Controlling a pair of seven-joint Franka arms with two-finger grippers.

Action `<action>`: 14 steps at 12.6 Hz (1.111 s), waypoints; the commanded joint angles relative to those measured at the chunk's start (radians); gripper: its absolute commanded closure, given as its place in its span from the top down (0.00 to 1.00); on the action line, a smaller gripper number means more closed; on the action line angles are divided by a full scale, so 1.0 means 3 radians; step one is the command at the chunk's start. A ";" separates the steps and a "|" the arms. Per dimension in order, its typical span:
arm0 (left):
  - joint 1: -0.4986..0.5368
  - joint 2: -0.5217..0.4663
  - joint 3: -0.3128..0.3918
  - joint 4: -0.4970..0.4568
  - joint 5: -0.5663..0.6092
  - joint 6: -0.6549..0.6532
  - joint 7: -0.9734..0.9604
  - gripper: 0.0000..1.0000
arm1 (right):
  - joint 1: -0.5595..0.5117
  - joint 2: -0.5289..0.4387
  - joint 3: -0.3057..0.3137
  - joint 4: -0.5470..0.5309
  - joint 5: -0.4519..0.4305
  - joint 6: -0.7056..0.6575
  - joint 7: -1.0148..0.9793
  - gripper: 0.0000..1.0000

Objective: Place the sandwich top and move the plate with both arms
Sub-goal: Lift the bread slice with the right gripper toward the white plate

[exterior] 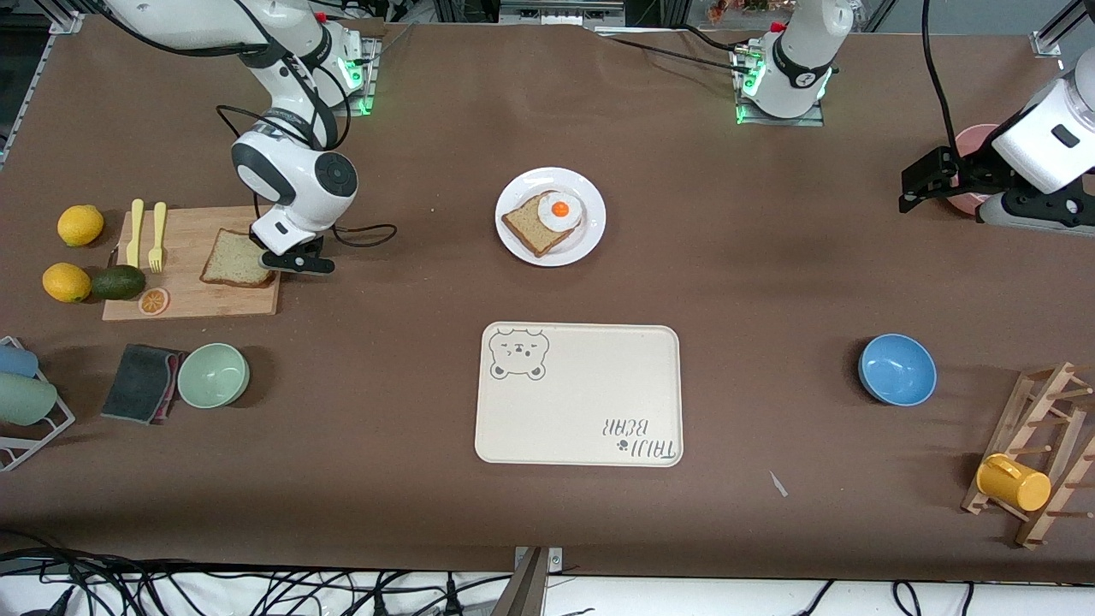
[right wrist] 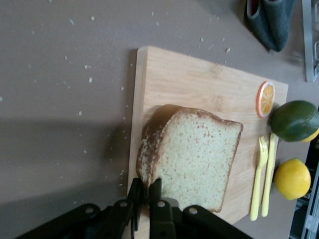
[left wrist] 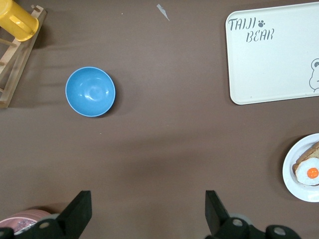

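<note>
Wooden cutting board (exterior: 192,295) is carrying the sandwich top (exterior: 233,259), the right gripper (right wrist: 145,195) is pinching its crust edge for lifting toward the plate (exterior: 590,239), while the left gripper (left wrist: 148,214) is waiting, jaws apart.

Even, bright overhead light. Soft shadows lie beside the blue bowl (exterior: 896,369) and the tray (exterior: 579,394). All views are sharp.

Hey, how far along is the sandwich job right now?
Nothing is finished yet. In hand: the right claw has shut on the sandwich top's edge on the cutting board. Left: placing it on the egg slice, then moving the plate. The left claw waits open.
</note>
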 commanded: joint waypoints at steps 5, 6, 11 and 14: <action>0.0008 0.0047 0.0005 0.0111 -0.0015 -0.0081 0.0060 1.00 | -0.0003 -0.0684 0.0664 0.0069 0.0632 -0.0391 -0.0546 0.00; 0.0008 0.0047 0.0005 0.0111 -0.0015 -0.0081 0.0065 1.00 | 0.0052 -0.0721 0.0832 0.0196 0.0714 -0.0651 -0.0547 0.00; 0.0008 0.0047 0.0005 0.0111 -0.0015 -0.0081 0.0065 1.00 | 0.0431 -0.0721 0.1432 0.1013 0.1633 -0.1429 -0.0557 0.00; 0.0013 0.0047 0.0005 0.0111 -0.0015 -0.0086 0.0065 1.00 | 0.0889 -0.0711 0.1478 0.1368 0.2044 -0.1400 -0.0440 0.00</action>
